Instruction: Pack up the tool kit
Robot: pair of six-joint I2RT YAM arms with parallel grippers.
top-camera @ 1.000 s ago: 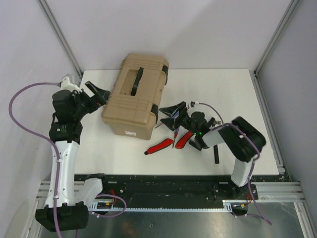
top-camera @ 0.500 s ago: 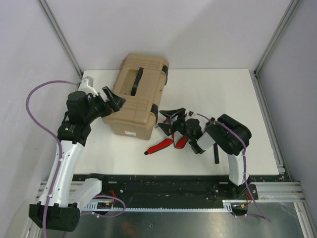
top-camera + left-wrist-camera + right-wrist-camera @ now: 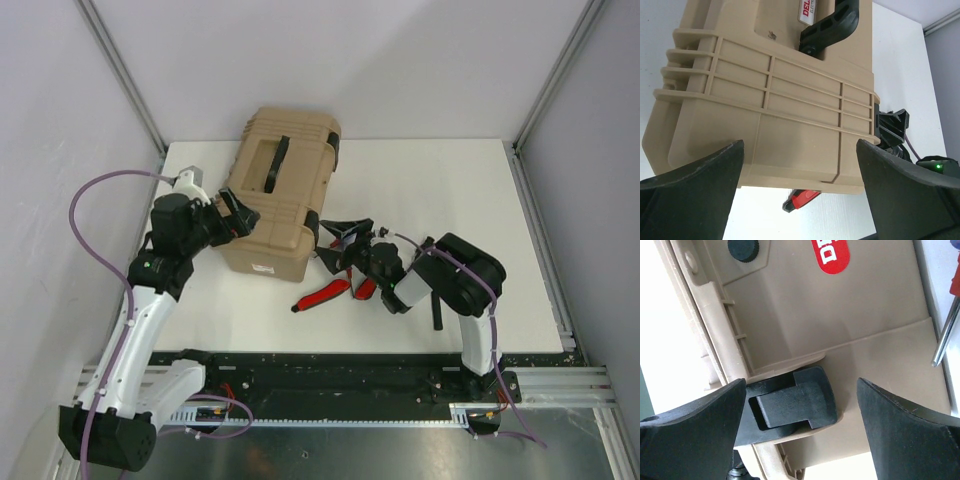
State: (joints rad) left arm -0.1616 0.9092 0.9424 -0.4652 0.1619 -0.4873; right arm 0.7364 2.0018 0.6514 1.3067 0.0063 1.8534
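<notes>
The tan toolbox (image 3: 270,205) stands closed at the back left of the table, its black lid handle (image 3: 278,163) on top. My left gripper (image 3: 238,212) is open at the box's near left corner; in the left wrist view the box (image 3: 790,100) fills the space beyond the black fingers (image 3: 690,195). My right gripper (image 3: 340,245) is open, facing the black side latch (image 3: 313,228). In the right wrist view that latch (image 3: 790,402) lies between the spread fingers (image 3: 910,435). Red-handled tools (image 3: 322,295) lie on the table in front of the box.
A second red-handled tool (image 3: 365,288) lies under the right arm, and a small black tool (image 3: 437,312) lies near the right arm's base. A metal shaft (image 3: 945,335) shows at the right edge of the right wrist view. Grey walls enclose the white table (image 3: 450,190).
My left arm has swung right and brought its open gripper up to the toolbox corner. My right gripper has stayed close to the side latch.
</notes>
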